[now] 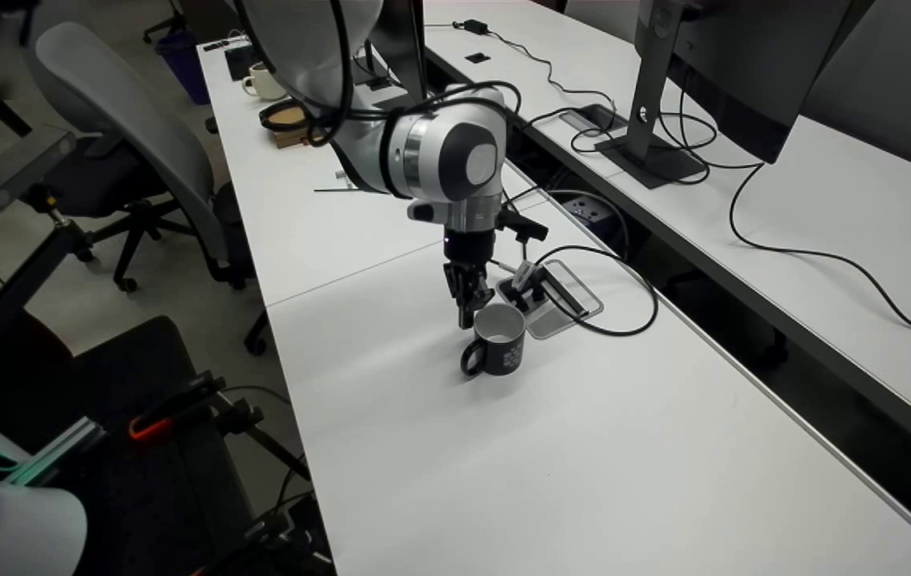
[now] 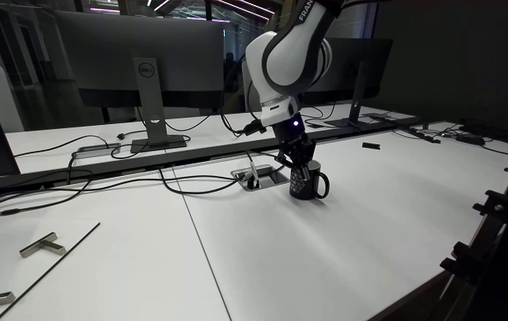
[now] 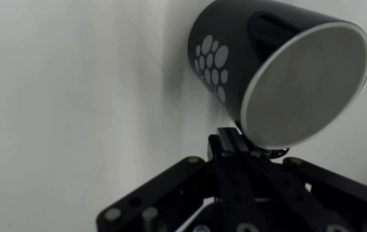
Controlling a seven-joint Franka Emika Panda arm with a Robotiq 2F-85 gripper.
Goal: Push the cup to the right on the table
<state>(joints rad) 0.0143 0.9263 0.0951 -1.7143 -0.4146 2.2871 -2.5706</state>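
Claw: one, dark, fingers drawn together, nothing visible between them; tips against or just beside the mug, contact not certain.
Mug: one, dark, pale inside, upright on the white surface; in the wrist view, at 1 o'clock from the fingertips.
Handle: one loop, in an exterior view turned to about 3 o'clock.
Cable box: one, metallic, let into the surface, in an exterior view near the mug at 9 o'clock.
Push: step in hand, judged to be the shove itself; whether at its start or partway cannot be told.
Next move: seems to call for a level sweep toward the handle's side, if right is taken as 3 o'clock there; fingers held together, tips low enough on the mug that it slides rather than topples.
Arm: one, white and black, in an exterior view reaching down from 1 o'clock over the surface, joints bent.
Wrist: at 11 o'clock above the mug, canted, so the claw slants toward 5 o'clock rather than hanging plumb.
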